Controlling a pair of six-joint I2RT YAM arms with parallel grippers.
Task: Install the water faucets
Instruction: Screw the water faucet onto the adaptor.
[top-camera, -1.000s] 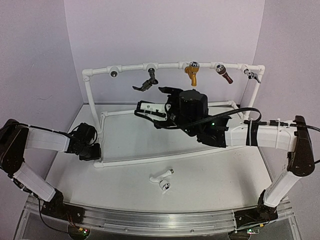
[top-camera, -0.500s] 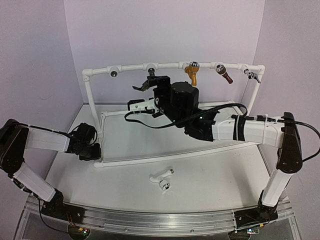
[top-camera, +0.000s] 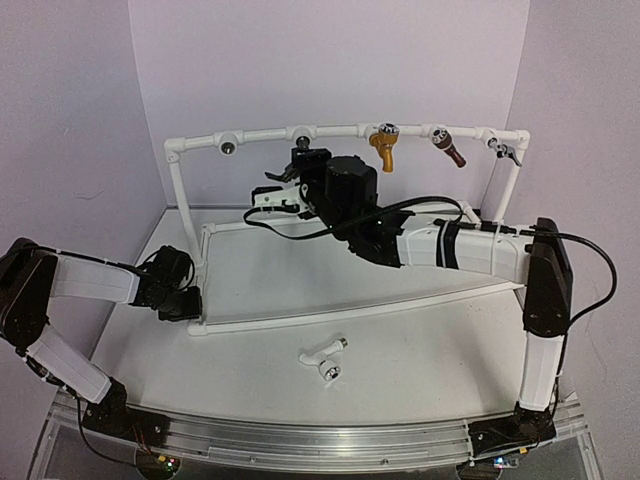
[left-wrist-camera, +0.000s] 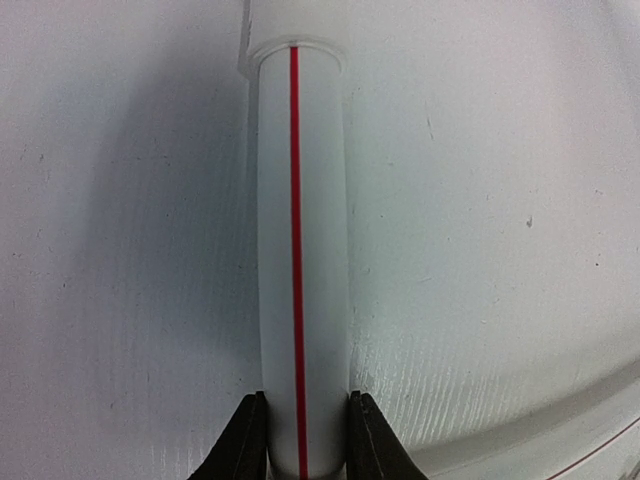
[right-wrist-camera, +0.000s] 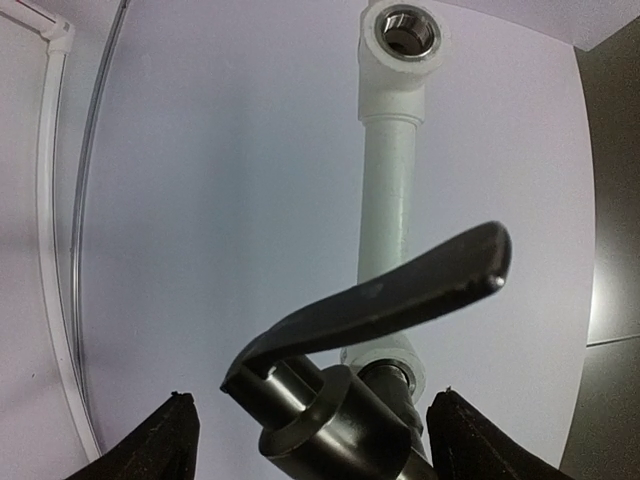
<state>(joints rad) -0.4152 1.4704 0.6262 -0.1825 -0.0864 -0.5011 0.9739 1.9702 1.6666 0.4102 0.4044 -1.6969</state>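
Note:
The black water faucet (top-camera: 283, 174) with its thin lever hangs from a fitting on the top rail of the white pipe frame (top-camera: 260, 134). My right gripper (top-camera: 303, 160) is up at it. In the right wrist view the black faucet (right-wrist-camera: 335, 415) sits between the fingertips with a gap on each side, so the right gripper (right-wrist-camera: 318, 440) is open around it. The white faucet (top-camera: 325, 356) lies loose on the table in front of the frame. My left gripper (top-camera: 186, 305) is shut on the frame's bottom pipe (left-wrist-camera: 300, 250), which has a red line along it, with the left gripper (left-wrist-camera: 303, 440) pressing it from both sides.
A gold tap (top-camera: 384, 147), a brown tap (top-camera: 450, 150) and a small grey tap (top-camera: 508, 150) hang further right on the rail. An empty fitting (top-camera: 229, 147) is at the rail's left, also seen as the empty fitting (right-wrist-camera: 405, 30). The right arm reaches over the frame's middle.
My right arm has swung left and back toward the rail, bringing its fingers around the black faucet. The left gripper and the white faucet have not moved.

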